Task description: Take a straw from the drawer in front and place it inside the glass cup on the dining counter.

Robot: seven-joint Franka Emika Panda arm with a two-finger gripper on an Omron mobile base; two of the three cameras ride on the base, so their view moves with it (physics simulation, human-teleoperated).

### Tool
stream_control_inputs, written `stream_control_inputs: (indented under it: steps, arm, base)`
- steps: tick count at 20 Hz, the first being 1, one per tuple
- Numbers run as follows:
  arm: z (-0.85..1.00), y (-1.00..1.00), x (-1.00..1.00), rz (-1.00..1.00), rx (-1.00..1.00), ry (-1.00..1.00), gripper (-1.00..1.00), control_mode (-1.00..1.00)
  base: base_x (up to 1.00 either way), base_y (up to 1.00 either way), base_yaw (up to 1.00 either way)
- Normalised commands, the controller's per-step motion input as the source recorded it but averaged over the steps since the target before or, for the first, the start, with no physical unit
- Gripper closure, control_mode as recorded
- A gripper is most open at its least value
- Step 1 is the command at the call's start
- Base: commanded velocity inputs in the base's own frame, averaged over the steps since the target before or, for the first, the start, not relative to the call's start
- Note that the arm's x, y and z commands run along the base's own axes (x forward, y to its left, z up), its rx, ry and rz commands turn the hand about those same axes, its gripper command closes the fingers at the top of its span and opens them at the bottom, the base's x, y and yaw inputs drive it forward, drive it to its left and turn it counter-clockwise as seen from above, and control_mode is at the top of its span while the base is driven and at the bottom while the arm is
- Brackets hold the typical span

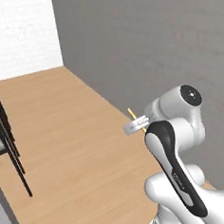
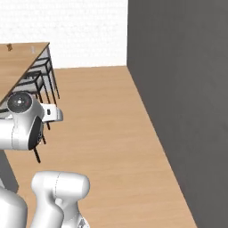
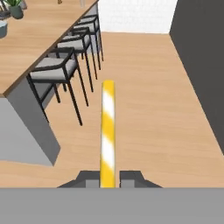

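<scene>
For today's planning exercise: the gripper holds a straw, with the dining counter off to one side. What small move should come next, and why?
Probably drive the base toward the dining counter. The gripper is shut on the straw, which juts out over bare floor; the counter and its stools lie ahead to the hand view's left, likely beyond reach, so placing cannot start.

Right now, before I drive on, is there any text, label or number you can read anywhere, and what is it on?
No readable text anywhere.
Arm's dark forearm panel: a small pale marking, too small and blurred to read.
Straw in the shut pincer: yellow and white stripes, no lettering.
Dining counter, stools, grey wall: no signs or labels.
</scene>
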Motion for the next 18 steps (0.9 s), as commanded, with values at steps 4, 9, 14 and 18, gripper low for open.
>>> stream_control_inputs:
  steps: [4, 9, 14, 18]
  arm:
    - [0.0, 0.0, 0.0, 0.0, 0.0, 0.0, 1.0, 1.0]
    - [0.0, 0.0, 0.0, 0.0, 0.0, 0.0, 1.0, 1.0]
    - [0.0, 0.0, 0.0, 0.0, 0.0, 0.0, 1.0, 1.0]
    - [0.0, 0.0, 0.0, 0.0, 0.0, 0.0, 1.0, 1.0]
  base:
    - [0.95, -0.61, 0.41]
    - [0.95, -0.62, 0.41]
    - [0.96, -0.6, 0.41]
    - [0.97, -0.59, 0.42]
